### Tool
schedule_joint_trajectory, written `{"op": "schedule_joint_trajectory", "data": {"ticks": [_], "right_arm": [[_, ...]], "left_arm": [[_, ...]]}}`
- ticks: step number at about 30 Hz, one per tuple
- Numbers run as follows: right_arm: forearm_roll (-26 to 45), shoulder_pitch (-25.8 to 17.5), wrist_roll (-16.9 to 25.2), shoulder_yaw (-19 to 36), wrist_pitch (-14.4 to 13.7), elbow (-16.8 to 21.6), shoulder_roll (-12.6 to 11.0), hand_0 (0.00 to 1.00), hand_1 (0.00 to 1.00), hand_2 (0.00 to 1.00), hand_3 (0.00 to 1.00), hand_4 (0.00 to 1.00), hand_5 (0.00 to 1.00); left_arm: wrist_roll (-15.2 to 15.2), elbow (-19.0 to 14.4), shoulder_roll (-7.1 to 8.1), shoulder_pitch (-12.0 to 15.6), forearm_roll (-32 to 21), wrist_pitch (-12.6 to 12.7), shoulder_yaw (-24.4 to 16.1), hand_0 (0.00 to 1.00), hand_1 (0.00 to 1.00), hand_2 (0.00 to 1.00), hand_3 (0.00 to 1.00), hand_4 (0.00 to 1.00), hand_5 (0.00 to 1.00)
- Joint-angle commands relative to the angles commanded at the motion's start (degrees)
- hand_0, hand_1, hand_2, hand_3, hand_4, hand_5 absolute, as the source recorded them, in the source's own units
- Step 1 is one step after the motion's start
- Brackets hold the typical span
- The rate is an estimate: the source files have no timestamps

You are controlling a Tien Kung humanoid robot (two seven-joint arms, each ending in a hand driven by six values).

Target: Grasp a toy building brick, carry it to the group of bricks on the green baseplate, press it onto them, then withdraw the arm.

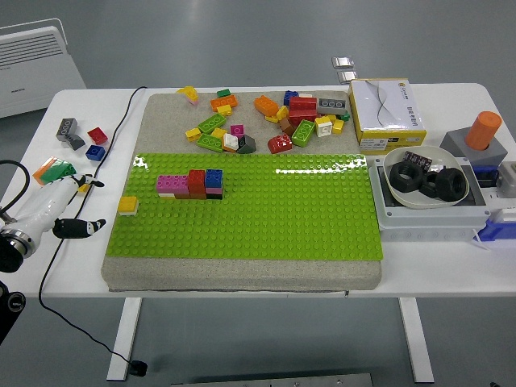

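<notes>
Left hand at the left edge of the head view, on a white forearm entering from the lower left; dark fingers loosely extended, pointing right, empty; a black cable loops from the wrist region

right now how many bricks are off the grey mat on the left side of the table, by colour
grey brick: 1
red brick: 1
blue brick: 1
green and orange brick cluster, partly behind the left hand: 1
yellow brick, by the left hand: 1
total: at least 5
</notes>
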Motion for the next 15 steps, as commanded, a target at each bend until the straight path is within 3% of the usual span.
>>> {"op": "schedule_joint_trajectory", "data": {"ticks": [7, 8, 15], "right_arm": [[-3.5, -0.05, 0.35, 3.4, 0.5, 0.0, -0.38, 0.519, 0.626, 0.646, 0.786, 0.846, 0.998], [-4.78, -0.04, 0.45, 4.68, 0.67, 0.0, -0.57, 0.519, 0.621, 0.608, 0.783, 0.846, 0.998], [-7.99, 0.06, 0.42, 7.67, 0.93, 0.0, -0.56, 0.519, 0.622, 0.6, 0.781, 0.842, 0.998]], "left_arm": [[-2.72, 5.27, 0.17, -3.72, -1.4, 2.33, 3.57, 0.991, 0.981, 0.972, 0.78, 0.758, 0.12], [-3.09, 6.07, 0.09, -4.93, -1.48, 2.61, 4.83, 0.986, 0.975, 0.963, 0.774, 0.691, 0.015], [-3.54, 9.41, 0.64, -11.91, -2.3, 2.48, 12.67, 0.983, 0.971, 0.959, 0.772, 0.67, 0.002]]}}
